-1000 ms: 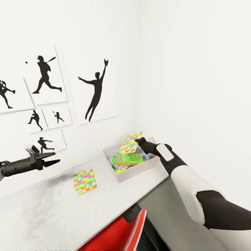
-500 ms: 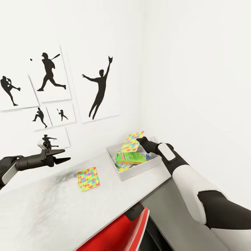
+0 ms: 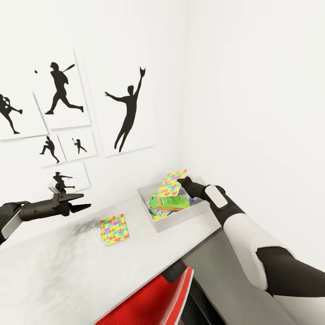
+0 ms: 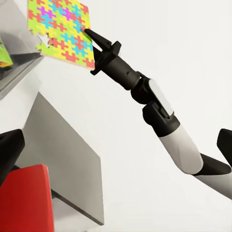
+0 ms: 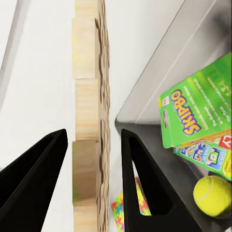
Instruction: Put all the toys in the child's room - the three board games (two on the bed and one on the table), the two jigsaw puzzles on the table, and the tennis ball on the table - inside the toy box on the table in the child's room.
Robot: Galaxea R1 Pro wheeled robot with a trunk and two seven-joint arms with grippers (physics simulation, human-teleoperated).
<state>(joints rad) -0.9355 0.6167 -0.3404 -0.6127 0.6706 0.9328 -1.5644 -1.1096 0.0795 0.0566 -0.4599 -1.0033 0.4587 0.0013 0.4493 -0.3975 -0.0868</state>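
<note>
On the far left, the left gripper (image 3: 81,201) hangs in the air above the left part of the desk (image 3: 54,266), and its fingers are spread a little with nothing in them. It sits about where it was half a second ago, so this arm is just waiting. Next, a flat jigsaw puzzle (image 3: 114,228) lies near the middle of the desk, well apart from both grippers, and it has not moved. Further right, the toy box (image 3: 180,220) stands at the right end of the desk, close to the corner of the room. Inside it are a green card game box (image 5: 193,113), another small game box (image 5: 208,155) under that, and a tennis ball (image 5: 212,193). Last, the right gripper (image 3: 182,182) pinches the second jigsaw puzzle (image 3: 172,182) by its edge, and the right wrist view shows the puzzle's thin side between the two fingers (image 5: 140,179). This puzzle is held tilted over the back of the box, and since a second ago it has hardly shifted at all. So the puzzle looks ready to be let go into the box. After that, I think the puzzle on the desk is the next toy to pick up.
</note>
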